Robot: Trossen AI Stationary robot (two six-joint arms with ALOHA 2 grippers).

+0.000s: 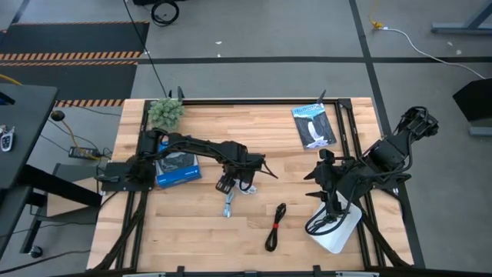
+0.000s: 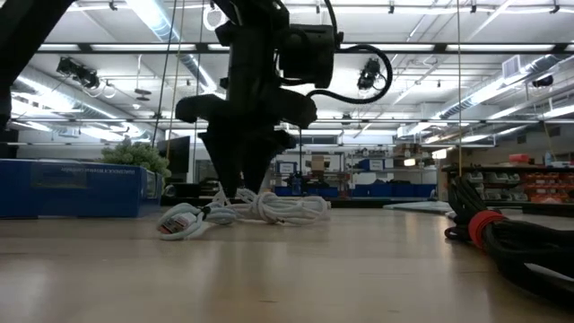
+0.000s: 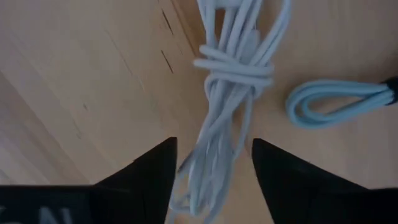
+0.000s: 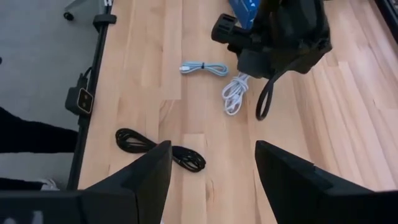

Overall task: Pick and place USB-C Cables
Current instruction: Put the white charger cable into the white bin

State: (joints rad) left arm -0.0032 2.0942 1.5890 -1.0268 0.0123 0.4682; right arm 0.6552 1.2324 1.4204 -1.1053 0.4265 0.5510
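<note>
Your left gripper (image 3: 211, 171) sits low over the white USB-C cable (image 3: 227, 106) near the desk's (image 1: 192, 238) middle, fingers spread either side of it. Your right gripper (image 4: 211, 180) hangs spread by the right edge.

Non-task items noted on my wooden table (image 1: 192, 238): a blue box (image 1: 177, 168) lying flat toward the left side, and a small green plant (image 1: 166, 112) at the far left corner, just beyond the box. A flat dark packet (image 1: 314, 126) showing a white item sits near the far edge, right of centre. A white tray (image 1: 340, 229) rests at the near right edge.
</note>
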